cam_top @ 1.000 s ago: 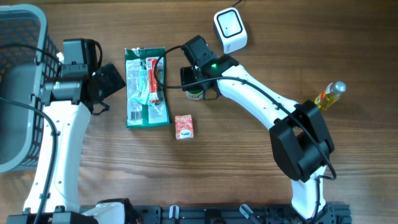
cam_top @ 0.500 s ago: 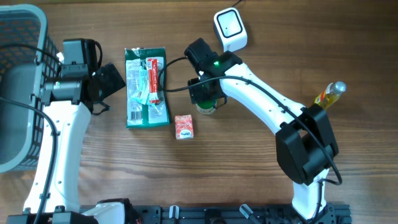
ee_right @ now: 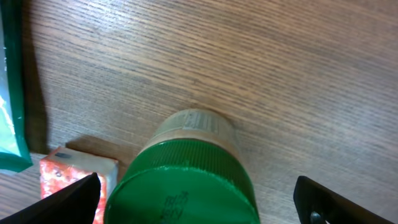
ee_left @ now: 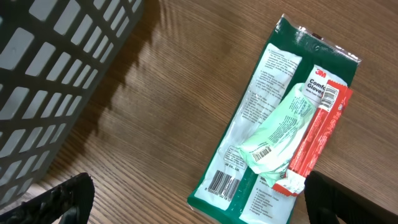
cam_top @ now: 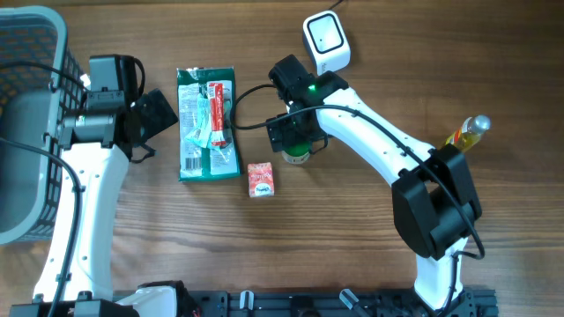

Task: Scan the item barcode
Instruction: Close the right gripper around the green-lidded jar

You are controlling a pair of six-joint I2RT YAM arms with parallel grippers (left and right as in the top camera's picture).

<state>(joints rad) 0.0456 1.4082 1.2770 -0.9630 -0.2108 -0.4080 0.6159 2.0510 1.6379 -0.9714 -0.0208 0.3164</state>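
Green-capped jar (ee_right: 186,180) stands upright, apart from the white scanner (cam_top: 326,40).

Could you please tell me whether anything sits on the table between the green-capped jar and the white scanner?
Nothing visible does; only the wrist of the right gripper hangs over the stretch between jar and scanner.

Wood-grain table (cam_top: 352,246), brown planks, soft even light.

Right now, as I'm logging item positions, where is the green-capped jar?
Overhead view, mid-table: the green-capped jar stands under the open right gripper, just right of the small red carton and slightly farther back.
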